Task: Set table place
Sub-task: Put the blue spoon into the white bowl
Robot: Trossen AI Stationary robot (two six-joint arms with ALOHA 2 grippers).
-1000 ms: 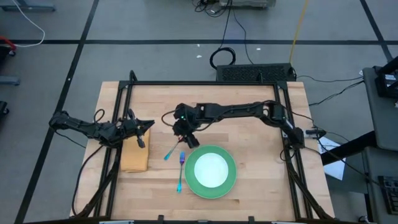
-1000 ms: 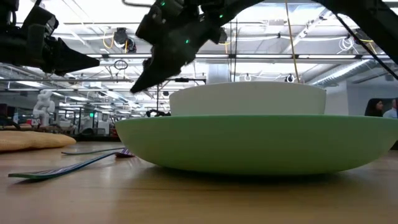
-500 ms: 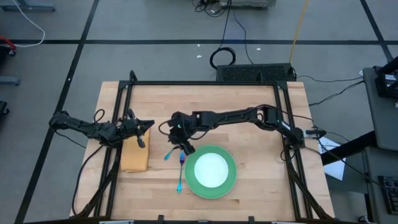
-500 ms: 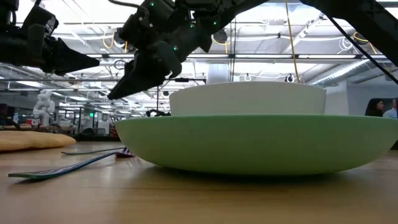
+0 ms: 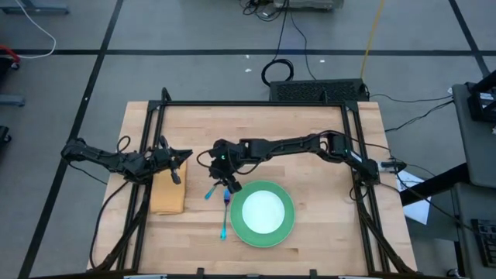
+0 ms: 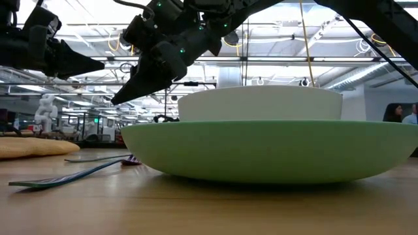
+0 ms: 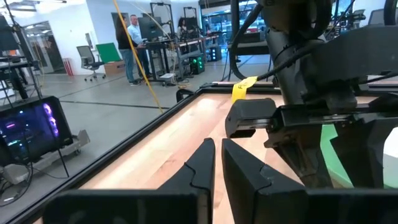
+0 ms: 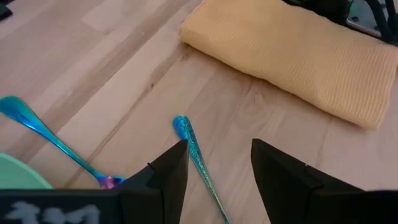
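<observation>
We see the spoon (image 8: 189, 146) lying just under our right gripper (image 8: 217, 163), its handle between the fingers; these stand apart, holding nothing, above the table (image 8: 112, 93).

table (image 5: 310, 186): pale wood planks showing a smooth, matt grain
frame (image 5: 256, 103): looking like black metal
cloth (image 8: 298, 56): tan woven fabric, showing a rough ribbed weave
plate (image 6: 274, 153): green, smooth, gleaming softly
bowl (image 6: 261, 104): white, smooth
fork handle (image 8: 193, 146): shining glossy blue
</observation>
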